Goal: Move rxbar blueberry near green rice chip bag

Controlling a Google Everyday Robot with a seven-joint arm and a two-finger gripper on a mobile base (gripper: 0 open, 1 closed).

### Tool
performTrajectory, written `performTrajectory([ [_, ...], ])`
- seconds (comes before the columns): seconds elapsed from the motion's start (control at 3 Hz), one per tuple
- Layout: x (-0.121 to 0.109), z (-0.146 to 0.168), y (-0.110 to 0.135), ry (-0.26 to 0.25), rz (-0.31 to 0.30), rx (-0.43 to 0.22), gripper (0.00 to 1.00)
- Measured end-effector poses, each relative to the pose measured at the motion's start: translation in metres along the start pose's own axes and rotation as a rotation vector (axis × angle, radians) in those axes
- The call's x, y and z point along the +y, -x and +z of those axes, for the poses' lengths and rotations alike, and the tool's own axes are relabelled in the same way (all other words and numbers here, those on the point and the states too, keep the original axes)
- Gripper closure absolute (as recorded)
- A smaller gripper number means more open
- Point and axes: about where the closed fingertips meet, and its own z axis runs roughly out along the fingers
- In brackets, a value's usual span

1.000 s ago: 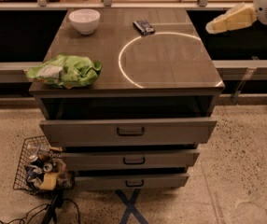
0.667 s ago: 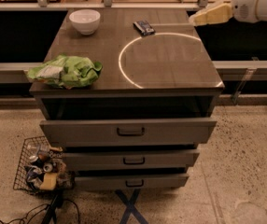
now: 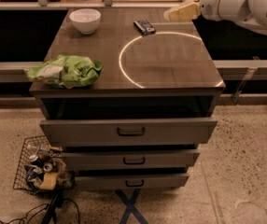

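A: Biggest thing first?
B: Grey drawer cabinet [image 3: 129, 132], mid-frame. Three drawers w/ handles, each pulled out a bit, flat brown top. A thin bright ring [image 3: 120, 59] of light lay on the top, right of centre.

A: And the robot?
B: White arm [image 3: 236, 3] was at upper right, by the cabinet's back right corner.

A: Task stuff?
B: Green chip bag [image 3: 66, 70] lay crumpled on the front left corner of the top, pale patch toward its left end, hanging a little past the left edge.

A: Anything on the floor?
B: Wire basket [image 3: 23, 167] w/ cans & odds, left of the lower drawers. Dark cables ran beside it.

A: Smaller bits?
B: White bowl [image 3: 86, 20] stood upright at back left of the top. The cream-coloured gripper [image 3: 171, 14] pointed left over the back edge, right of centre. Apart or together: couldn't tell.

A: The bar?
B: Blueberry bar [image 3: 144, 27], dark wrapper, lay flat at back centre, right at the ring's upper-left edge. It was near the gripper but apart from it, to the right of the bowl and well apart from the bag.
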Motion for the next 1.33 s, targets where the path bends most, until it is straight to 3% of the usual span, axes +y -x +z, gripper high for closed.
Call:
performTrajectory([
  [0.67,0.021,0.071,-0.022,0.009,0.019,0.092,0.00],
  [1.0,0.032,0.098,-0.039,0.011,0.077,0.098,0.00],
  [1.33,0.030,0.112,-0.060,-0.030,0.167,0.138,0.00],
])
